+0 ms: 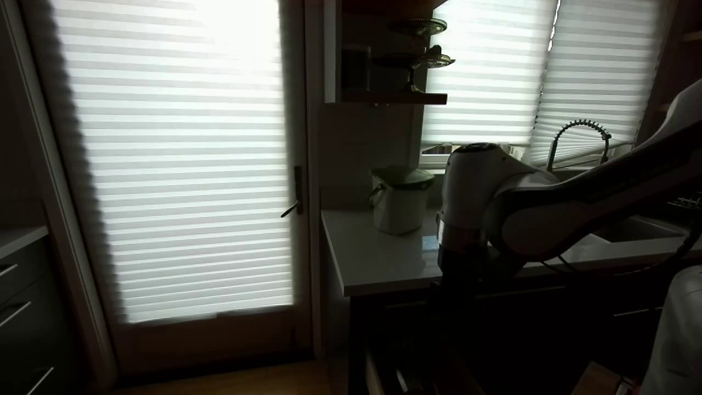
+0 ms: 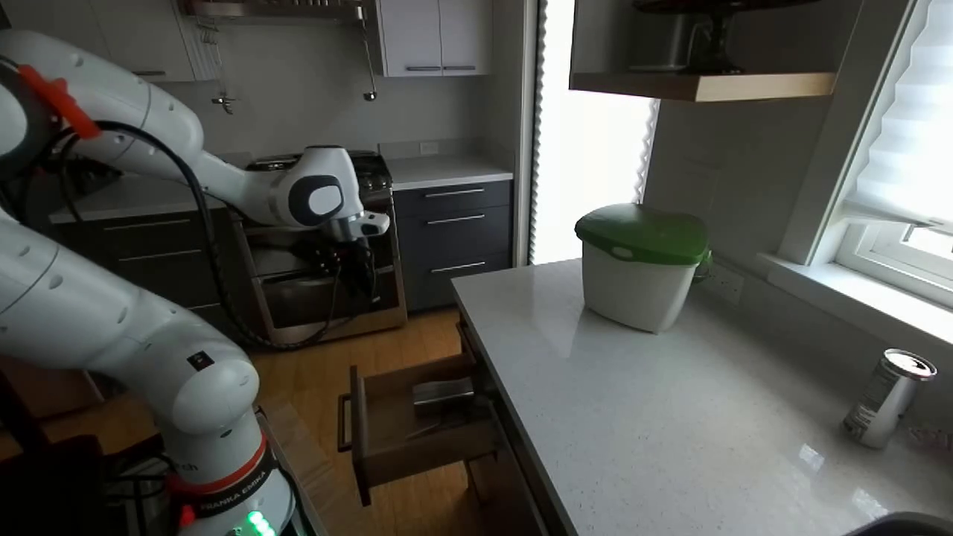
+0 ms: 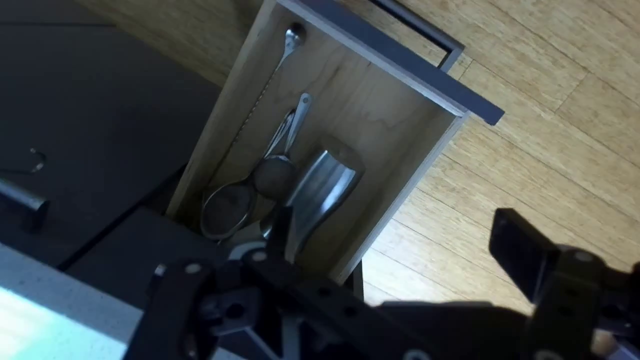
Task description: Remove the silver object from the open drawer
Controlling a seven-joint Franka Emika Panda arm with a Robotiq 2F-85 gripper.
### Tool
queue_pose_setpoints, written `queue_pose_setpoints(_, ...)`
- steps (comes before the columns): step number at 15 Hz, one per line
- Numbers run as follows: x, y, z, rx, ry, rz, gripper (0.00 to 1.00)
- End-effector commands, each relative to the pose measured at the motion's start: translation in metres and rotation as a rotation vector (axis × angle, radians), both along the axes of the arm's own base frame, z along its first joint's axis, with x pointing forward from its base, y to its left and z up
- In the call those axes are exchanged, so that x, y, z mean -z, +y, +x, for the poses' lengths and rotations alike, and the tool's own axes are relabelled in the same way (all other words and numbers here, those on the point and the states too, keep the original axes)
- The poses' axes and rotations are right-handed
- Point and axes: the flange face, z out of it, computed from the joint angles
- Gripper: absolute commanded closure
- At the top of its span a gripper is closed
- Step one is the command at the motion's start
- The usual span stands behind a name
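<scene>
The open drawer [image 3: 422, 172] has a dark front and pale wooden walls; in an exterior view the drawer [image 2: 409, 465] juts out below the countertop. Inside it lies the silver object [image 3: 327, 182], a curved, shiny metal piece, partly covered by a fingertip in the wrist view. That same silver object [image 2: 444, 392] shows near the cabinet side of the drawer. My gripper [image 3: 395, 225] is open, its fingers wide apart with part of the silver object, a drawer wall and floor seen between them. One finger overlaps the silver object in the picture, but whether they touch cannot be told. In an exterior view the gripper [image 2: 365, 279] hangs dark and blurred.
Ladles and strainers [image 3: 275, 175] lie beside the silver object. The countertop edge [image 2: 514, 394] runs along the drawer's cabinet side. A white bin with a green lid [image 2: 644, 260] and a can [image 2: 890, 398] stand on the counter. The drawer handle [image 3: 425, 25] sticks out.
</scene>
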Motion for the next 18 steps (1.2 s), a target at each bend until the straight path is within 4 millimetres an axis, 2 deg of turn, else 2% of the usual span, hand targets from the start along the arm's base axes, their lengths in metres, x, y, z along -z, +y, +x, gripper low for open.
queue_pose_setpoints(1, 0.044, 0.009, 0.020, 0.181, 0.037, 0.085, 0.00)
queue_pose_setpoints(5, 0.089, 0.008, 0.041, 0.366, -0.027, 0.162, 0.00)
queue_pose_setpoints(10, 0.145, 0.004, 0.046, 0.468, -0.039, 0.145, 0.00)
queue_pose_setpoints(11, 0.125, 0.005, 0.047, 0.431, -0.043, 0.156, 0.00)
queue_pose_setpoints(14, 0.144, 0.003, 0.047, 0.457, -0.027, 0.144, 0.00)
queue_pose_setpoints(18, 0.144, 0.004, 0.049, 0.460, -0.028, 0.146, 0.00)
